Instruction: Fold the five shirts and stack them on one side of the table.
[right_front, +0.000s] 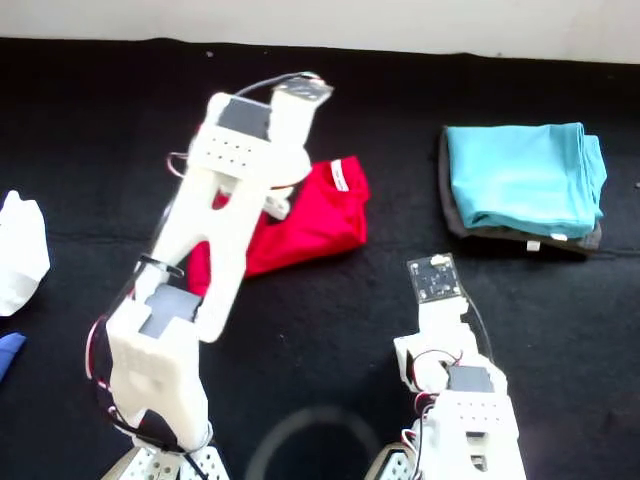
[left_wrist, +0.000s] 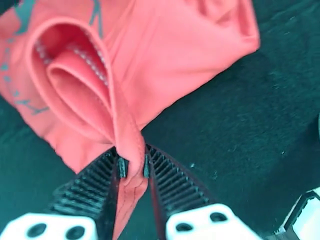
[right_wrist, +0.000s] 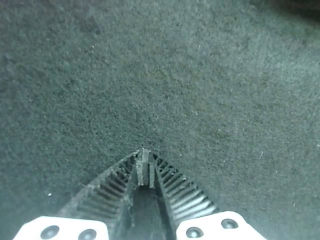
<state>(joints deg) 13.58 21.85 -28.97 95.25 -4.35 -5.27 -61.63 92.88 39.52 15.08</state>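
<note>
A red shirt lies partly folded on the black cloth in the middle of the table. My left arm stretches over it, and my left gripper is shut on a fold of the red shirt's edge. At the right back stands a stack with a folded turquoise shirt on top of a dark one. My right gripper is shut with nothing in it, just above bare cloth, and its arm is drawn back at the front right.
A white garment lies at the left edge, with a bit of blue fabric below it. A pale wall strip runs along the table's far edge. Bare black cloth spreads between the arms and the stack.
</note>
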